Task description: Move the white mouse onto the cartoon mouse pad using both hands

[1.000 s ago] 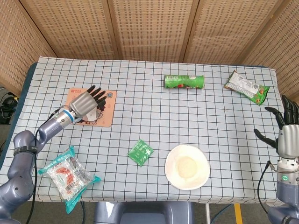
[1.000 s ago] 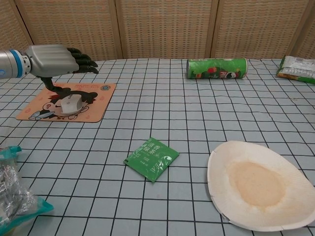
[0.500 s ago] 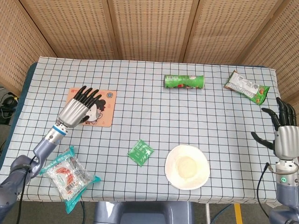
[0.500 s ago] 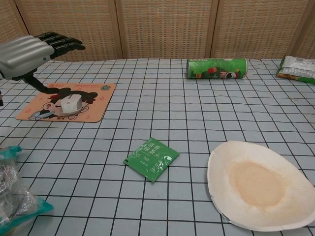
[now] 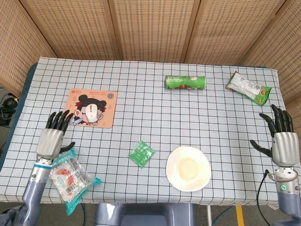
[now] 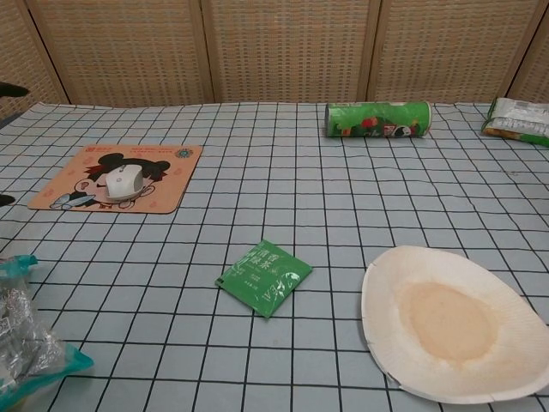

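Left hand [image 5: 48, 139] sits at about 8 o'clock of the table [image 5: 155, 99], palm down, fingers spread and pointing toward 12, holding nothing; its thumb overlaps the far edge of a clear snack bag [image 5: 68, 178] with teal ends and a red-and-white label, print too small to read. Chest view shows only dark fingertips at the left frame edge. Cartoon mouse pad [image 5: 91, 108] lies at 10 o'clock, its near left corner partly overlapped by the left hand's fingertips, orange with a black-haired cartoon figure; small writing along its top edge is illegible. White mouse [image 6: 123, 181] rests on the pad, over the figure's face, long axis running roughly 12 to 6 in the head view; I cannot tell which end is the front. Green sachet [image 6: 263, 276] lies flat near table centre toward 6, white characters on it, not readable. White paper plate [image 5: 188, 168] is at about 5 o'clock, right of the sachet, apart from it. Green chip can [image 6: 377, 118] lies on its side toward 12 to 1, long axis left-right, printing unreadable. Green-and-white snack packet [image 5: 248, 87] sits at 2 o'clock, text too blurred to read. Right hand [image 5: 281, 141] is at 4 o'clock over the table's right edge, upright, fingers apart pointing toward 12, thumb out to the left, empty.
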You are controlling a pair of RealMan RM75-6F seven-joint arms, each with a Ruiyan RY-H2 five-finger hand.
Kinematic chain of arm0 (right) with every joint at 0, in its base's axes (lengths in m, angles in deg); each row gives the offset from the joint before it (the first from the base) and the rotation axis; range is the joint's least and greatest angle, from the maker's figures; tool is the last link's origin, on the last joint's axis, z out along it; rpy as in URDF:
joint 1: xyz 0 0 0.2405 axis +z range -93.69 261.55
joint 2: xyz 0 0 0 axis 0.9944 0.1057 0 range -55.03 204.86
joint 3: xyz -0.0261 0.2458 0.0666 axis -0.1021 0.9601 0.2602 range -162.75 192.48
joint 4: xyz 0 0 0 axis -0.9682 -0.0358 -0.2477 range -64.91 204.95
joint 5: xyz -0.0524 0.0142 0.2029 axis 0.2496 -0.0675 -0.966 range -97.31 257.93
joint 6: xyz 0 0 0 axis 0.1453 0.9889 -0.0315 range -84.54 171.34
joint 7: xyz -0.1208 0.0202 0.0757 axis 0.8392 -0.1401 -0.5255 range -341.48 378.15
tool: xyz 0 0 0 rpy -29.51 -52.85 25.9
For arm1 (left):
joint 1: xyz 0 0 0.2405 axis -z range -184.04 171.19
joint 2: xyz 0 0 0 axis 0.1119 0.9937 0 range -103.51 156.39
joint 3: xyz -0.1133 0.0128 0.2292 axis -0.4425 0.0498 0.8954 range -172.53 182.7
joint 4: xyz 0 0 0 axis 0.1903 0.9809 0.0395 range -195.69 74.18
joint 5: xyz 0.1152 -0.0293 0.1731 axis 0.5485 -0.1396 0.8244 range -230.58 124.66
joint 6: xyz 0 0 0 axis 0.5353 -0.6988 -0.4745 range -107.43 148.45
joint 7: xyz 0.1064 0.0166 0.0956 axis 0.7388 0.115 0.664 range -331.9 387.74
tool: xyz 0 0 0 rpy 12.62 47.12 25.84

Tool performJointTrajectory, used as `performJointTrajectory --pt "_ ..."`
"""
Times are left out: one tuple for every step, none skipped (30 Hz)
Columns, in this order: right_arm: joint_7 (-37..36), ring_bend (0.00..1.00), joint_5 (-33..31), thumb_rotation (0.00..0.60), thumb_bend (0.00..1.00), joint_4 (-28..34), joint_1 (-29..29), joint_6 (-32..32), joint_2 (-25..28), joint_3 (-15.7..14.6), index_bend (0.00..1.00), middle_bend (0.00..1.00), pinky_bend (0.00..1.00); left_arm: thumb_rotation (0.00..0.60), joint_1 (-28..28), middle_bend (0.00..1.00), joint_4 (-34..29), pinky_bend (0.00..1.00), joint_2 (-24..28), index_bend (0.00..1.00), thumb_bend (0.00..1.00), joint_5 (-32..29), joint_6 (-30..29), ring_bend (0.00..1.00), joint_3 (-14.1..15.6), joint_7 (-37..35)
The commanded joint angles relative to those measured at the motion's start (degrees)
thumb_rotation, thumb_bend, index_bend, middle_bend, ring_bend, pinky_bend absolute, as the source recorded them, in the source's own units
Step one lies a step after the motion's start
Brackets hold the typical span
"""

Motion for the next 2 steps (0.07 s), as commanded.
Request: performJointTrajectory --pt "1.53 0.00 0.23 0.600 0.17 1.63 -0.90 -1.31 1.27 -1.58 0.22 0.00 0.00 0.600 -5.54 0.00 -2.47 0.00 2.04 0.00 0.18 1.36 -8.04 0.00 -0.03 2.72" --pt "2.34 0.00 0.18 0.600 0.17 2.27 -1.29 -2.46 1.72 -2.65 0.22 0.00 0.00 0.600 -6.96 0.00 -2.13 0.00 1.90 0.00 0.18 2.80 -10.36 0.00 0.49 2.41"
